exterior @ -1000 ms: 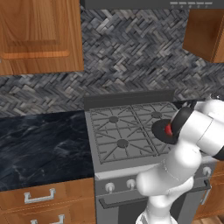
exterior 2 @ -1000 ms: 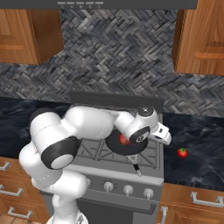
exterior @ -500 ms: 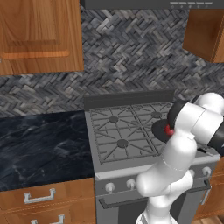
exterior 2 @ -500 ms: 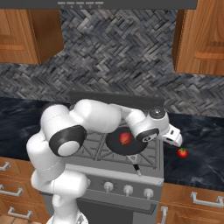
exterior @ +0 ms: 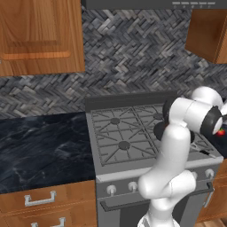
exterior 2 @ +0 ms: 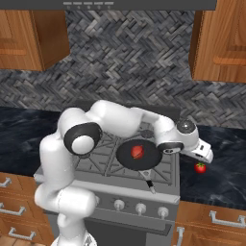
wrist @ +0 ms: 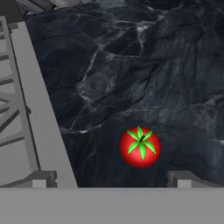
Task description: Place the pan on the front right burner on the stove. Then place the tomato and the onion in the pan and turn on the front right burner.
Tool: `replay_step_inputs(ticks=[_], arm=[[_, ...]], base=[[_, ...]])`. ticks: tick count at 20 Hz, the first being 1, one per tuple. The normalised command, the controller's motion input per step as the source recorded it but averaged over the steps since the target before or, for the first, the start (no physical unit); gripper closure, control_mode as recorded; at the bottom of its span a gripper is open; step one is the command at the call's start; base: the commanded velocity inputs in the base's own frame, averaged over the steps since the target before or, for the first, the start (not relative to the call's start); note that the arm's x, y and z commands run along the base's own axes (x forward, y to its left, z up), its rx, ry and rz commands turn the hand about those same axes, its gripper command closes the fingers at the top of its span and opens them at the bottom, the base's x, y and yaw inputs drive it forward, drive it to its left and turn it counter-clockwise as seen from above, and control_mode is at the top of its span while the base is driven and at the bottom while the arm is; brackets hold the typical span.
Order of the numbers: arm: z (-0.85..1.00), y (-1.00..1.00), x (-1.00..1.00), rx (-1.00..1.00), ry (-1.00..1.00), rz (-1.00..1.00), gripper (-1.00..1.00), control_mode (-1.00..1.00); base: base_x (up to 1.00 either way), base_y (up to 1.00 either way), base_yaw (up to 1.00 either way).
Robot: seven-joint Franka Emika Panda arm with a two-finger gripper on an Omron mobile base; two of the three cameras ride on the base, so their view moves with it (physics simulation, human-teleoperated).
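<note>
The dark pan (exterior 2: 144, 162) sits over the front right burner of the grey stove (exterior 2: 108, 188), handle pointing toward the front edge. A dull red-brown onion (exterior 2: 137, 152) lies inside the pan. The bright red tomato (exterior 2: 200, 167) with its green top rests on the black counter just right of the stove. My gripper (exterior 2: 205, 154) hovers just above and slightly left of the tomato. In the hand view the tomato (wrist: 140, 147) lies between and a little ahead of my open gripper (wrist: 113, 179), nearer the right fingertip. Nothing is held. In the left base view the arm hides most of the pan (exterior: 159, 130).
Black marble counter (exterior: 40, 146) runs left of the stove and more counter (exterior 2: 223, 158) lies to its right. White knobs (exterior 2: 140, 208) line the stove front. Wooden cabinets (exterior 2: 221, 43) hang above. The stove's raised side rim (wrist: 39, 109) runs left of the tomato.
The arm has swung right, from above the pan out over the right counter, ending above the tomato. The onion stays in the pan. The jaws stayed open.
</note>
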Motion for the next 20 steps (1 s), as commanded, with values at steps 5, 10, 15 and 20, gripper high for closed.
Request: replay_step_inputs(ticks=[5,10,15,20], arm=[[0.0,-0.35,0.0,0.0,0.0,0.0,-1.0,-1.0],[-0.04,-0.08,0.0,0.01,0.0,0.0,-1.0,-1.0],[-0.05,0.0,0.0,0.02,0.0,0.01,-1.0,-1.0],[-0.11,0.0,0.0,0.01,0.0,0.0,-1.0,-1.0]], base=[[0.0,0.0,0.0],[0.0,0.0,0.0],[0.0,0.0,0.0],[0.0,0.0,0.0]])
